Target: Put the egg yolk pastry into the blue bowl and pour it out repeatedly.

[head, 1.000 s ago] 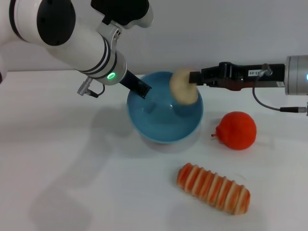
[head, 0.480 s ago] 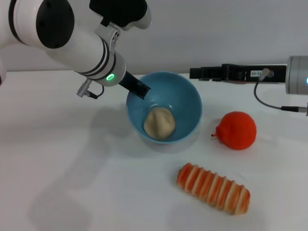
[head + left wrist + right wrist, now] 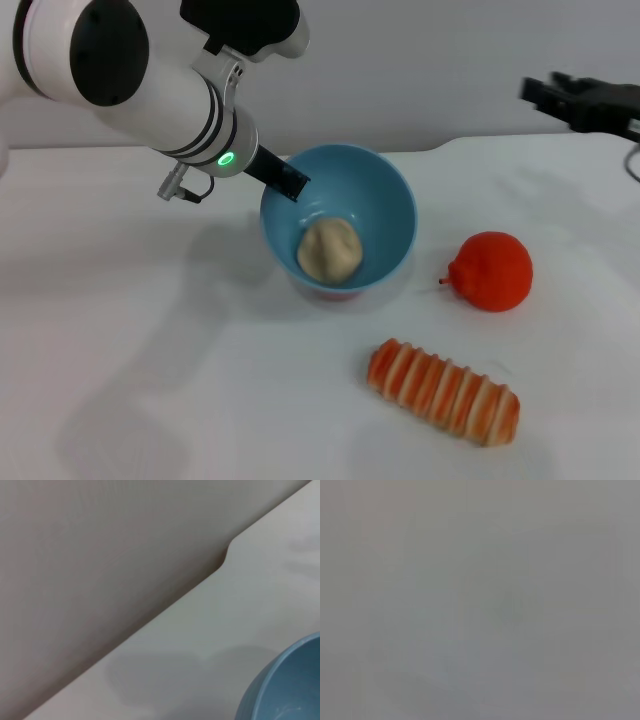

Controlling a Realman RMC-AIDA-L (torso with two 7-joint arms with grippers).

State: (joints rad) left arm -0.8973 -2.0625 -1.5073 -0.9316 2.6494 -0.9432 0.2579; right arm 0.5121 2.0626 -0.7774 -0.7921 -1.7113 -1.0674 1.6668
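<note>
The left gripper [image 3: 288, 183] pinches the rim of the blue bowl [image 3: 385, 200], probably so it can tip it. The egg yolk pastry [image 3: 330, 251] sits inside. The right gripper [image 3: 535, 90] is far off near the wall; I cannot tell if it is open.

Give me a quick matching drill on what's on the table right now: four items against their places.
Items:
1. egg yolk pastry
2. left gripper
3. orange fruit
4. striped bread

Places:
A. on the blue bowl's rim
B. nearest the camera, on the table
C. inside the bowl
D. on the table, right of the bowl

Pairs: 1-C, 2-A, 3-D, 4-B
</note>
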